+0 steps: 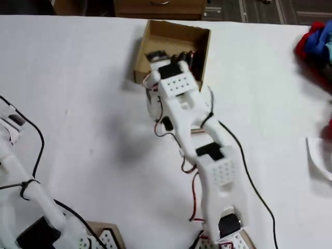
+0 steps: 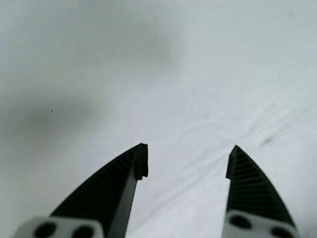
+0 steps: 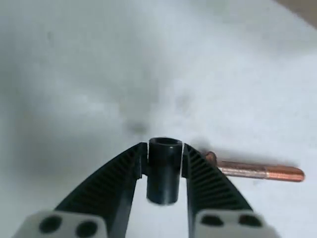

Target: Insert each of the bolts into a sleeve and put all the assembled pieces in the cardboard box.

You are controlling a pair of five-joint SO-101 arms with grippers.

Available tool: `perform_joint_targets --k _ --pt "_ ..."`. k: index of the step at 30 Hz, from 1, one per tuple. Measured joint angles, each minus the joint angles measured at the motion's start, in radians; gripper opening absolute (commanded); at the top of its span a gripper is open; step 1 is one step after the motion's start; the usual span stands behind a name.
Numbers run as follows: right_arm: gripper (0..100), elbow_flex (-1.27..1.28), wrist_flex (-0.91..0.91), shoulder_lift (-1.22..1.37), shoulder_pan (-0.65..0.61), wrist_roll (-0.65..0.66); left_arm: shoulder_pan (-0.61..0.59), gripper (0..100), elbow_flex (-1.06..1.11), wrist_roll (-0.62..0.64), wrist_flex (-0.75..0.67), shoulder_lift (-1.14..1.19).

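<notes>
Sleeve (image 3: 163, 173), black and short, sits clamped between the two fingers of the right gripper (image 3: 164, 148), just above the white desk (image 1: 78, 78). The fingers press on its sides, so the open end that points away from the wrist is free. I judge it is held this way so that a bolt can enter the hole. The copper bolt (image 3: 257, 172) lies flat on the desk just beside the gripper, one end close to a finger, and is not yet inside the sleeve.

From where I stand, the right arm (image 1: 218, 171) reaches from the near edge of the desk toward the cardboard box (image 1: 179, 26), which stands at the middle of the far edge. The wrist hangs at the near side of the box, probably so that the finished piece has only a short way to go.

The left arm (image 1: 39, 205) is folded at the near left corner. The left gripper (image 2: 188, 151) has its fingers wide apart with nothing between them, over bare desk. I think it waits to pick up the bolt.

The right wrist view gives the grip and the bolt plainly, while from above the arm covers both. The high view gives the box, with some dark shapes at its mouth; I cannot tell if these are assembled pieces or parts of the arm.
</notes>
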Motion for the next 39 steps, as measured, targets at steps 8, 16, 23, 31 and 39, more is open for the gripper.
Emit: perform_joint_targets --k 8,16,23,31,39 --pt "11.5 0.000 0.005 0.072 0.005 0.000 0.000 27 0.000 0.000 0.000 0.000" --pt "11.6 0.002 0.112 0.072 0.005 0.017 0.000 27 0.000 0.000 0.000 0.000" --pt "11.6 0.012 0.146 0.072 0.005 0.083 0.000 27 0.000 0.000 0.000 0.000" --pt "11.6 0.015 0.117 0.107 0.002 0.086 0.000 27 0.000 0.000 0.000 0.000" --pt "7.4 0.009 0.086 0.157 0.029 0.086 0.000 27 0.000 0.000 0.000 0.000"
